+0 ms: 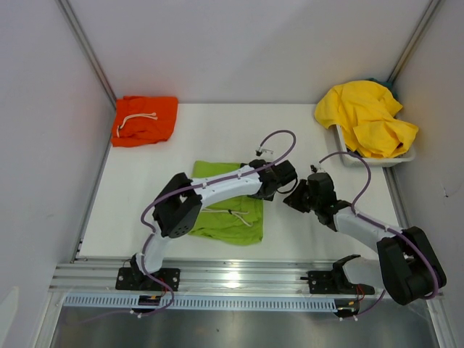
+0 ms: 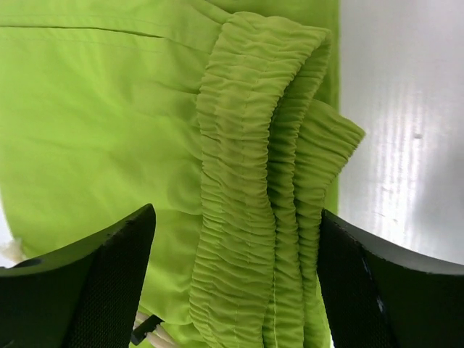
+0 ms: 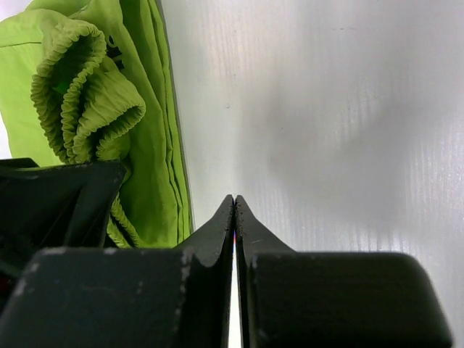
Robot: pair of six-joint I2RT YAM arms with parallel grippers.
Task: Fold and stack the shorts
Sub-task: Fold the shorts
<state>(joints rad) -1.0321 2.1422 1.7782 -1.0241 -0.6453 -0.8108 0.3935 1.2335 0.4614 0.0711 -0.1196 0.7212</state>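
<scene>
Overhead, the lime green shorts [image 1: 226,217] lay folded on the white table [image 1: 319,232], near its middle and toward seven o'clock, partly under the left arm. The orange shorts [image 1: 145,119] sat folded in the ten o'clock corner with a white drawstring showing. The yellow shorts [image 1: 370,116] were heaped in a white tray [image 1: 346,156] at two o'clock. The left gripper [image 1: 279,177] hung at the green pair's two o'clock corner, and the right gripper [image 1: 293,200] was just beside it toward four o'clock.

From the left wrist, the left gripper [image 2: 235,217] was released. Its fingers stood wide apart at seven and five o'clock, with the gathered elastic waistband [image 2: 268,181] between them. Bare table showed at three o'clock.

From the right wrist, the right gripper [image 3: 234,201] was clenched on nothing, with its fingers pressed together over bare table. The lime green shorts [image 3: 156,145] filled the ten o'clock side, with the waistband [image 3: 87,87] bunched there.
</scene>
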